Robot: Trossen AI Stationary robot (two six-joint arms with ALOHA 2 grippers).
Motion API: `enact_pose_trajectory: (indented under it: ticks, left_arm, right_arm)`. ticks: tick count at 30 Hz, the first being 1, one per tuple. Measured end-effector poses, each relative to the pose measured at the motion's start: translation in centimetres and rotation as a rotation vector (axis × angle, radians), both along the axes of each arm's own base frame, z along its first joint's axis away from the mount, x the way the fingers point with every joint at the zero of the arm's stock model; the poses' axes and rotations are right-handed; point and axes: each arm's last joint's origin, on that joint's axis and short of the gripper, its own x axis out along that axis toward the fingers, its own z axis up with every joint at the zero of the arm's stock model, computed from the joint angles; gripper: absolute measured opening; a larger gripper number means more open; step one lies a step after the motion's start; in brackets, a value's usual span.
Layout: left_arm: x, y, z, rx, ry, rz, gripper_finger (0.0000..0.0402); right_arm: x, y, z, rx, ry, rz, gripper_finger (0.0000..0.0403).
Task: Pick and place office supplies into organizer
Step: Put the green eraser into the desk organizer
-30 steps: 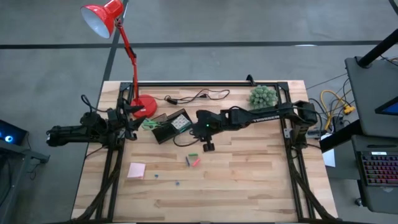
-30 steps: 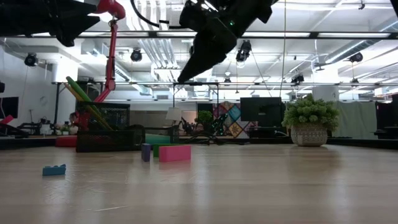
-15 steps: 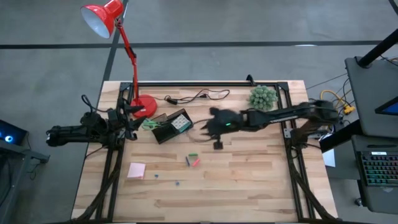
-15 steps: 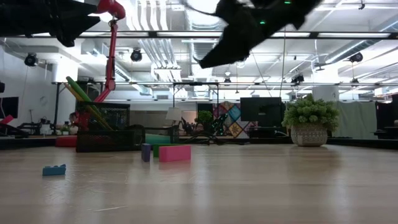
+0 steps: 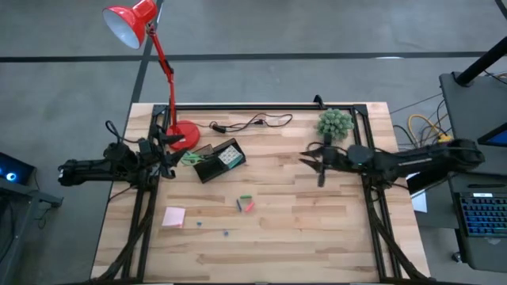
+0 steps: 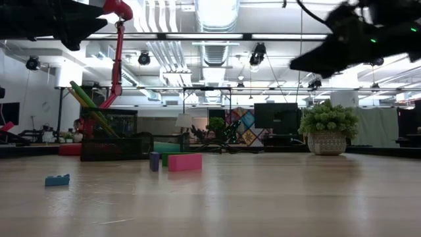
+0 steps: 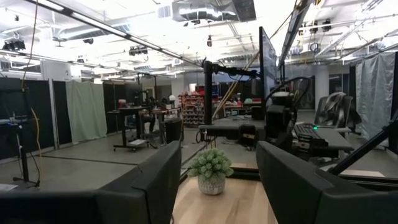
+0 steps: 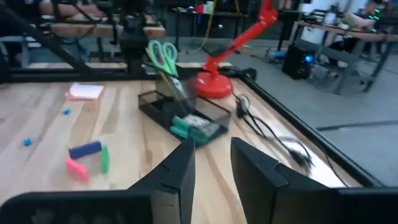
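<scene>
The black organizer (image 5: 218, 161) stands at the far left of the table, next to the lamp's base. Green-handled scissors (image 8: 163, 56) stand upright in it. A pink sticky-note pad (image 5: 174, 216) lies near the left edge. Small green, pink and dark pieces (image 5: 244, 204) lie mid-table, with tiny blue pieces (image 5: 226, 233) nearer the front. My right gripper (image 5: 307, 158) hangs open above the table's right half, pointing almost level at the organizer (image 8: 186, 121), nothing between its fingers. My left gripper (image 5: 169, 154) waits open at the left edge.
A red desk lamp stands on its round base (image 5: 184, 134) at the far left, and a black cable (image 5: 253, 123) runs along the far edge. A green plant ball (image 5: 335, 122) sits far right, close to my right arm. Black frame rails border the table.
My right gripper has drawn back from beside the organizer toward the table's right edge, rising a little. It has tipped from pointing steeply down to almost level. Nothing on the table has moved.
</scene>
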Motion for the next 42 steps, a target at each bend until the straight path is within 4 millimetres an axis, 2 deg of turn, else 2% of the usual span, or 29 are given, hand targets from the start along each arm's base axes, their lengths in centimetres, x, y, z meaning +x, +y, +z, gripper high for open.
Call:
enact_pose_trajectory:
  ticks: [3,7,13,20,24,33,38,42]
  left_arm:
    - [0.1,0.0,0.0,0.000,0.002,0.000,0.0196]
    - [0.1,0.0,0.0,0.000,0.007,0.000,0.0196]
    - [0.3,0.0,-0.1,0.001,0.018,0.000,0.0196]
    - [0.9,0.0,-0.3,0.003,0.053,0.000,0.0196]
    - [1.8,0.0,0.1,-0.006,0.013,-0.007,0.0196]
    - [4.1,-0.5,0.6,-0.046,-0.052,-0.206,0.0196]
    - [6.3,-0.6,1.5,-0.051,0.030,-0.229,0.0196]
    - [8.7,-0.7,2.7,-0.050,0.113,-0.269,0.0196]
  right_arm:
    - [-2.2,-0.1,-1.0,0.006,-0.028,-0.038,0.0089]
    - [-4.5,-0.1,-1.5,-0.015,-0.150,-0.037,0.0078]
    - [-6.3,-0.1,-2.3,-0.046,-0.202,-0.040,0.0063]
    - [-7.2,-0.1,-1.4,-0.145,-0.275,-0.064,0.0059]
    - [-7.4,-0.1,-0.6,-0.228,-0.343,-0.075,0.0061]
    - [-7.6,-0.1,0.0,-0.322,-0.375,-0.089,0.0061]
    - [-7.7,-0.1,0.3,-0.331,-0.406,-0.095,0.0064]
    - [-7.9,-0.1,0.9,-0.412,-0.449,-0.118,0.0060]
